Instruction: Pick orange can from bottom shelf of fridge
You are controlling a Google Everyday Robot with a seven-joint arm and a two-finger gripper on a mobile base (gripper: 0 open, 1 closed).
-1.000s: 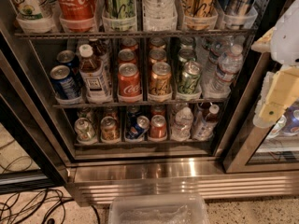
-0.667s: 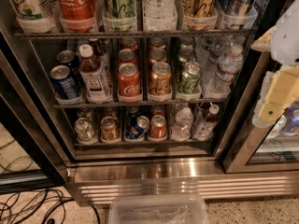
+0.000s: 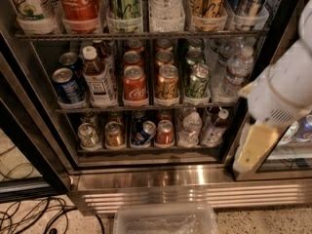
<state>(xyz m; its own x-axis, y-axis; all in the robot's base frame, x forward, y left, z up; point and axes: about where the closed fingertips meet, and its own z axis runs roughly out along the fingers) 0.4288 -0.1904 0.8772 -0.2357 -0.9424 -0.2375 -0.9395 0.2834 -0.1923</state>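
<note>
In the camera view we looked down into the fridge (image 3: 195, 191), its three wire racks stocked front to back. The orange can (image 3: 114, 134) stood on the bottom shelf (image 3: 146, 150), second lane from the left. It sat at the front of its lane, upright or nearly so, with its silver top turned toward us. A pale can (image 3: 87, 134) stood just beside it on the left, and a blue can (image 3: 144, 132) leaned in the lane to its right, with a red can (image 3: 165, 132) beyond that. A water bottle and a brown tea bottle filled the right end. We judged the clear trays (image 3: 122, 145) were there to keep each drink in its own row, so the front one could come out straight without dragging its neighbours.

The gripper (image 3: 254, 147) hung at the right edge on the white arm (image 3: 282, 89), in front of the fridge's right frame and well apart from the can. It held nothing, and it was spread wide open. It was already moving down and leftward, though it left the shelf in plain sight; the reach had not yet been completed. It would have to cross further leftward and go lower — the can was hemmed in on both sides.

A clear plastic tub (image 3: 165, 221) sat on the floor below the fridge's base, with cables (image 3: 34, 213) at lower left.
</note>
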